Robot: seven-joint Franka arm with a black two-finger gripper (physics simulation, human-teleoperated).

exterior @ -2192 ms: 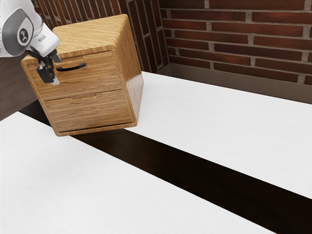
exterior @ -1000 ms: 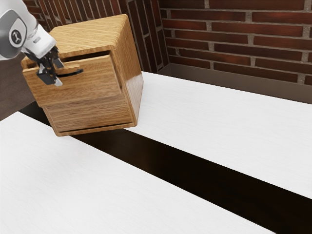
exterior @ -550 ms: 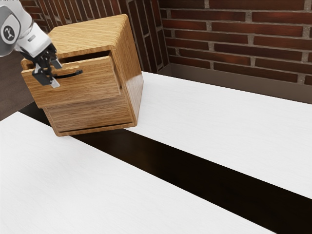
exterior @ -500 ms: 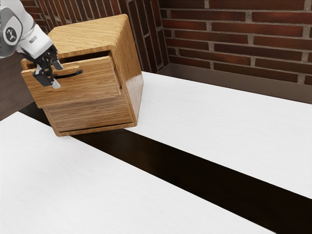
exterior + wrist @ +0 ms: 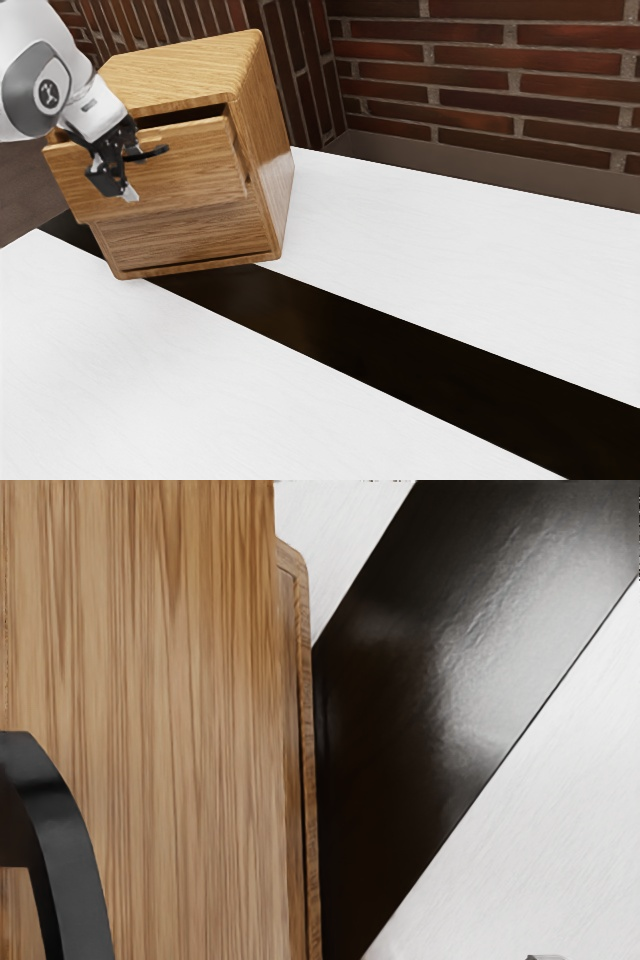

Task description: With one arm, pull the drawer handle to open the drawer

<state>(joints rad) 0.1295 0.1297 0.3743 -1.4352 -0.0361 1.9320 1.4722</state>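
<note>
Wooden drawer front [image 5: 150, 680], curved black handle [image 5: 60, 860], dark table strip [image 5: 450, 680]

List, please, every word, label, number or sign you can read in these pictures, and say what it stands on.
Readable words or numbers: none.
Small dark emblem on the round grey joint cap of the arm: too small to read.
Wooden cabinet, top drawer, black handle, brick wall, table: no markings.

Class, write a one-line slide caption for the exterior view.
The gripper at the black handle of the top drawer, pulled partly out of a wooden cabinet.
</note>
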